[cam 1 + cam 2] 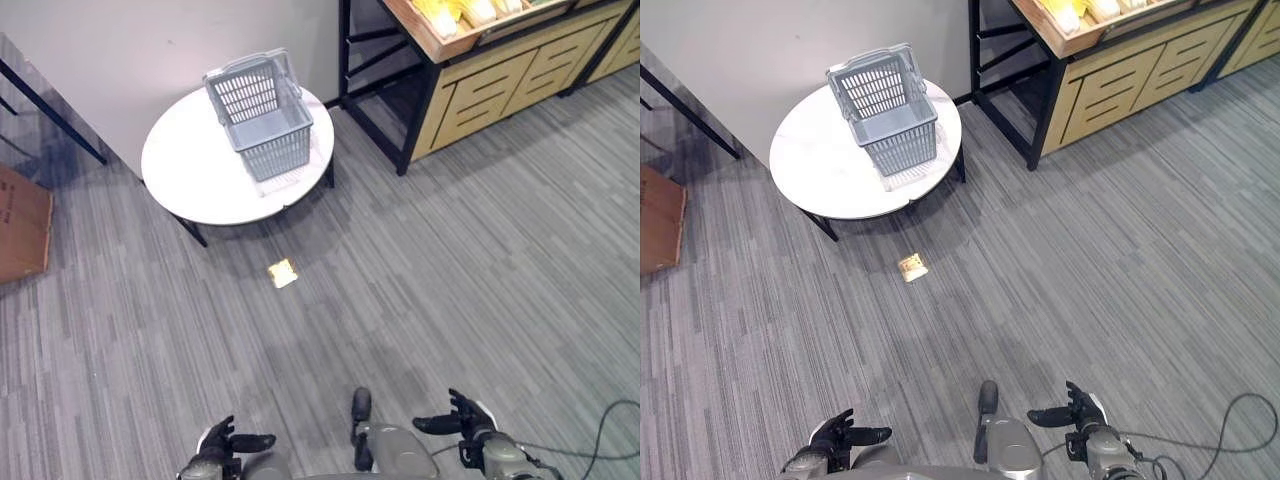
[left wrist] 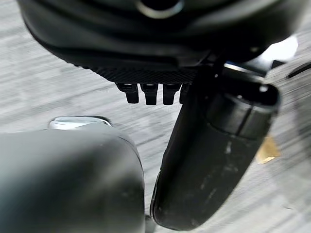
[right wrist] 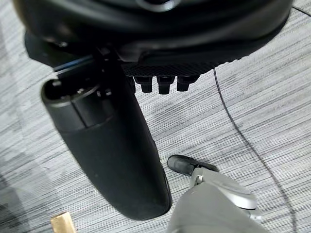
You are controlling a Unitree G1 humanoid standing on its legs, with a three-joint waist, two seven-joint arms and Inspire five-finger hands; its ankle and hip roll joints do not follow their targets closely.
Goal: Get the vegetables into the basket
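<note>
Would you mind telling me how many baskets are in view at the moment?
1. The grey basket stands on the round white table by the wall, ahead of the robot. More could be hidden beyond the wooden shelf unit to the right.

Left hand (image 1: 222,443) and right hand (image 1: 462,418) low at sides, fingers relaxed, thumbs out, holding nothing.

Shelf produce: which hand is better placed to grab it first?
Right, probably. The shelf holding the yellow produce stands ahead on the robot's right, the right hand's side. The left hand is farther away. Both hang low, open, holding nothing; the basket waits on the table.
</note>
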